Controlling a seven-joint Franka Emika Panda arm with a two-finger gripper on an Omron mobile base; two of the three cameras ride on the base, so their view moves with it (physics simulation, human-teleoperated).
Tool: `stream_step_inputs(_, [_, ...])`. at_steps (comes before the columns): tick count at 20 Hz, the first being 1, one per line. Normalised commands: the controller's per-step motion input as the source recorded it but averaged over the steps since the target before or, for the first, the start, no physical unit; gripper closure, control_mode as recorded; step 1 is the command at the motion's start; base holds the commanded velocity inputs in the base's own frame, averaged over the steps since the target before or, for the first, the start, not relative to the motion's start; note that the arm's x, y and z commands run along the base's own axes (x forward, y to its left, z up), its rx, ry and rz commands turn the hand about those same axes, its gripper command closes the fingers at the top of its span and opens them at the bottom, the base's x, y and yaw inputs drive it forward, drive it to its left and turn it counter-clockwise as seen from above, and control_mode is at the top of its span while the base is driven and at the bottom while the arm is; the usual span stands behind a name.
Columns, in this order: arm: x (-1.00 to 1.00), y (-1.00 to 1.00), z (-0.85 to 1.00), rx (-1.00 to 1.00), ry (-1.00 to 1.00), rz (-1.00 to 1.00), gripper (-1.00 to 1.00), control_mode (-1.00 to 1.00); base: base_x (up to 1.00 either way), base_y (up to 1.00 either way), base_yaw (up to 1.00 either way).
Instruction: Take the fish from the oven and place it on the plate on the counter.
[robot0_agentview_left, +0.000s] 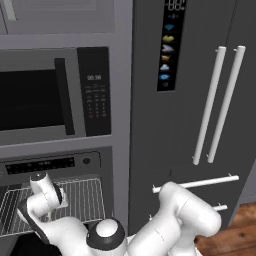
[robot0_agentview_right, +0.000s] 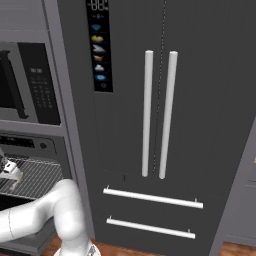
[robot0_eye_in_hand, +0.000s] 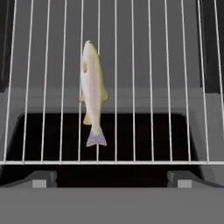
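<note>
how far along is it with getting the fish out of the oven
Done: the oven stands open and the arm has reached in. In hand: the pincer hangs open above the fish, which lies untouched on the wire rack. Left: grasping, lifting out and plating.

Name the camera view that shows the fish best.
The hand view: the fish lies whole and lengthwise on the wire rack, tail toward the camera. In the left and right base views I cannot make the fish out on the rack.

light: even, dim, source unclear
shadows: faint
glare: soft sheen on the refrigerator handles (robot0_agentview_right: 159, 112)
sharpness: slightly soft, pixelated edges
dark zone: oven (robot0_eye_in_hand: 105, 131) cavity under the rack, perhaps unlit
</note>
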Motion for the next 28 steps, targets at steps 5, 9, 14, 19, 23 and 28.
stream_step_inputs(5, [0.13,0.23,-0.34,-0.19,-0.01,0.0,-1.0,-1.0,0.0,0.0,0.0])
stream_step_inputs(9, [0.23,0.01,-0.29,-0.09,0.0,0.0,-1.0,-1.0,0.0,0.0,0.0])
stream_step_inputs(14, [0.4,0.0,-0.21,-0.03,-0.01,0.0,-1.0,-1.0,0.0,0.0,0.0])
stream_step_inputs(19, [0.29,0.0,-0.29,-0.02,-0.07,0.0,-1.0,-1.0,0.0,0.0,0.0])
stream_step_inputs(23, [0.15,0.03,-0.47,0.0,-0.05,0.0,-1.0,-1.0,0.0,0.0,0.0])
stream_step_inputs(28, [0.0,0.01,-0.65,0.0,-0.06,0.0,-1.0,-1.0,0.0,0.0,0.0])
